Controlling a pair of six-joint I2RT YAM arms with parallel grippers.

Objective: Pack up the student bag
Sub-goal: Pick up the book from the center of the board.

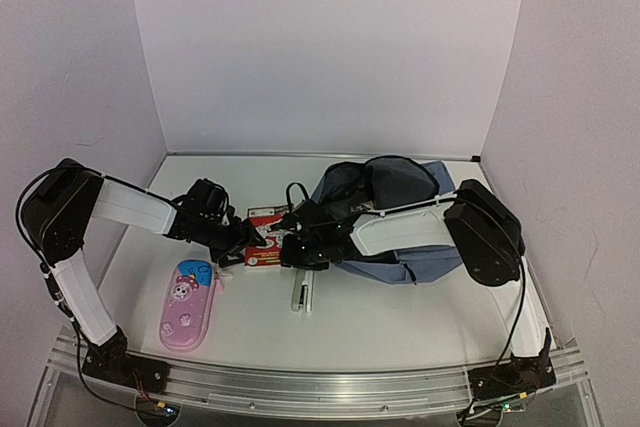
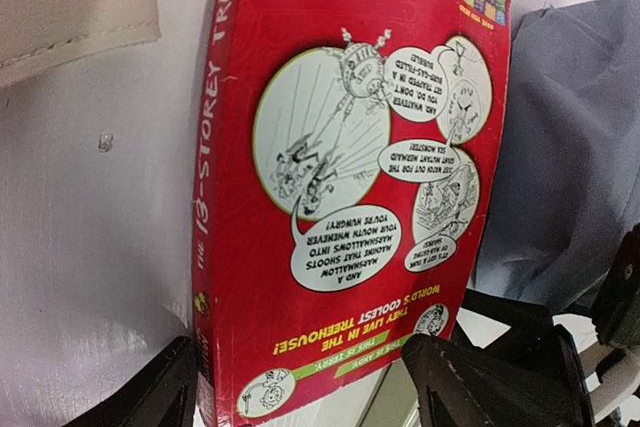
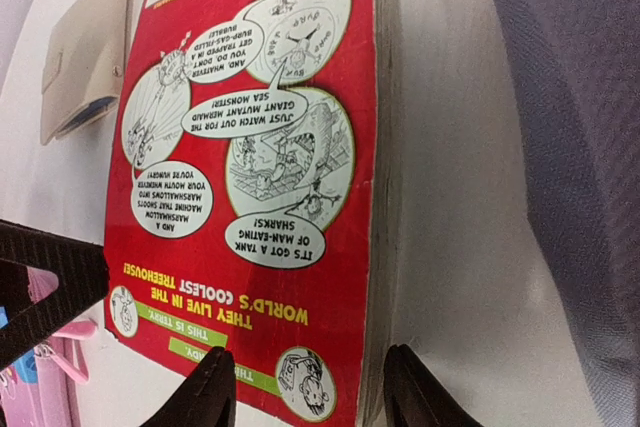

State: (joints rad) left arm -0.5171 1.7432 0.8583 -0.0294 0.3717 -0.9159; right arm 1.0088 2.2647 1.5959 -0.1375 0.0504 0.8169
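Observation:
The slate-blue student bag point(image 1: 400, 222) lies at the middle right of the table with its mouth open toward the back. It also shows in the left wrist view point(image 2: 575, 147) and the right wrist view point(image 3: 585, 137). A red paperback book point(image 1: 264, 237) lies flat just left of the bag. My left gripper point(image 1: 238, 242) is open at the book's left side, its jaws straddling the book's near end point(image 2: 300, 367). My right gripper point(image 1: 296, 249) is open at the book's right side, its jaws either side of the near page-edge corner point(image 3: 310, 367). The book point(image 3: 250, 147) rests on the table.
A pink-and-blue cartoon pencil case point(image 1: 188, 305) lies at the front left; its edge shows in the right wrist view point(image 3: 30, 387). A long white object point(image 1: 300, 292) lies in front of the book. A pale beige object point(image 3: 85, 57) sits left of the book.

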